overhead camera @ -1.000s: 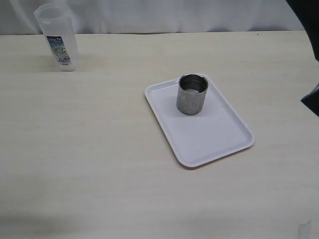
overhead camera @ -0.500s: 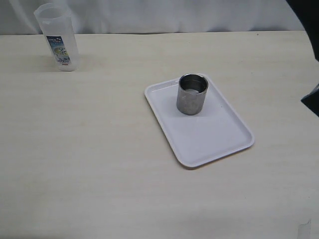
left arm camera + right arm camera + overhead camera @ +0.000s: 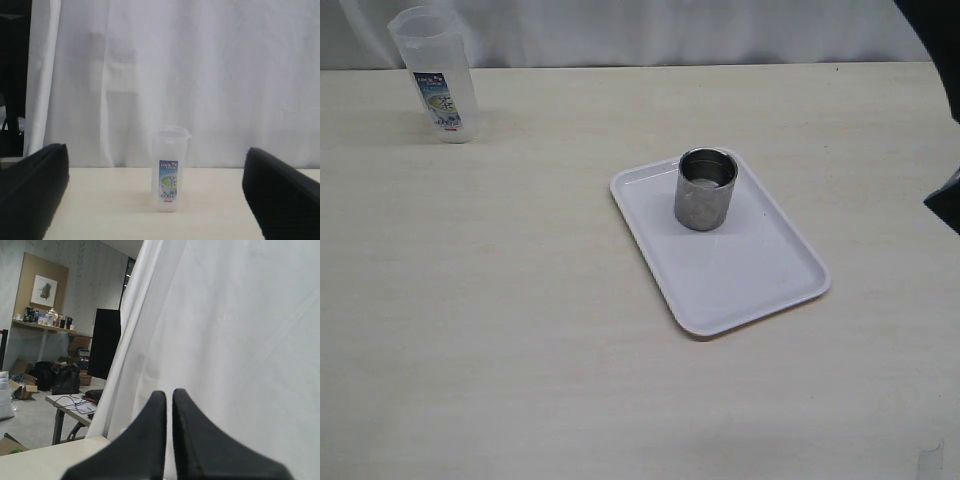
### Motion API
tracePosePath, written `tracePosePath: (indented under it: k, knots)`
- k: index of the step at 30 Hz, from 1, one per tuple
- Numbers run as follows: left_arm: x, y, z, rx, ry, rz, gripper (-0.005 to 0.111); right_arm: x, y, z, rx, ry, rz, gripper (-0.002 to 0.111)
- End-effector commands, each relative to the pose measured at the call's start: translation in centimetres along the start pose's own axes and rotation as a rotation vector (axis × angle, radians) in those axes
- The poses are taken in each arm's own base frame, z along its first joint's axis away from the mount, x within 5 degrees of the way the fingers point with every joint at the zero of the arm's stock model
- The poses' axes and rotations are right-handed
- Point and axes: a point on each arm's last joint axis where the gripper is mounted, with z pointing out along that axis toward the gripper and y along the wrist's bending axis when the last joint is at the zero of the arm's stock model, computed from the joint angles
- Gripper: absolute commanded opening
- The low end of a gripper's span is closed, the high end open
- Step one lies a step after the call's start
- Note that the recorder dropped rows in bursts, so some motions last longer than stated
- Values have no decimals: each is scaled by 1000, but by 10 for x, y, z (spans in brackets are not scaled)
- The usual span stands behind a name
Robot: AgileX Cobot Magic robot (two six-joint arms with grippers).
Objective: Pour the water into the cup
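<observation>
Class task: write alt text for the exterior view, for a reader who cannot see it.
A short brushed-steel cup stands upright on a white rectangular tray on a pale table. A tall clear plastic container with a blue-and-white label stands apart near the far left edge.

Smooth black tapered pincer fingers (image 3: 142,442)

bright, even light; faint soft shadows, slightly soft focus.

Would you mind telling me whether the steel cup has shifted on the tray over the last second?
No. The cup stands at the same far corner of the white tray, with the same gap to the tray's rim as before.
</observation>
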Motion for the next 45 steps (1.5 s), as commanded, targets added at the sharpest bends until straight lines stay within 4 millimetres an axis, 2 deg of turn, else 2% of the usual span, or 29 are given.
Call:
tracePosePath:
  k: [1, 6, 9, 20, 29, 33, 45]
  knots:
    - [7, 1, -10, -17, -89, 14, 88, 1, 0, -1, 6, 5, 3, 4]
    - [18, 2, -10, -22, -64, 55, 88, 1, 0, -1, 6, 5, 3, 4]
    - [16, 2, -11, -21, -87, 60, 88, 1, 0, -1, 6, 5, 3, 4]
    - [25, 2, -12, -26, 2, 172, 88, 1, 0, -1, 8, 3, 5, 4]
    - [38, 3, -13, -24, 153, 179, 88, 1, 0, -1, 8, 3, 5, 4]
    - [52, 4, -16, -22, 306, 176, 88, 1, 0, -1, 8, 3, 5, 4]
    - [52, 4, -16, -22, 305, 174, 88, 1, 0, -1, 8, 3, 5, 4]
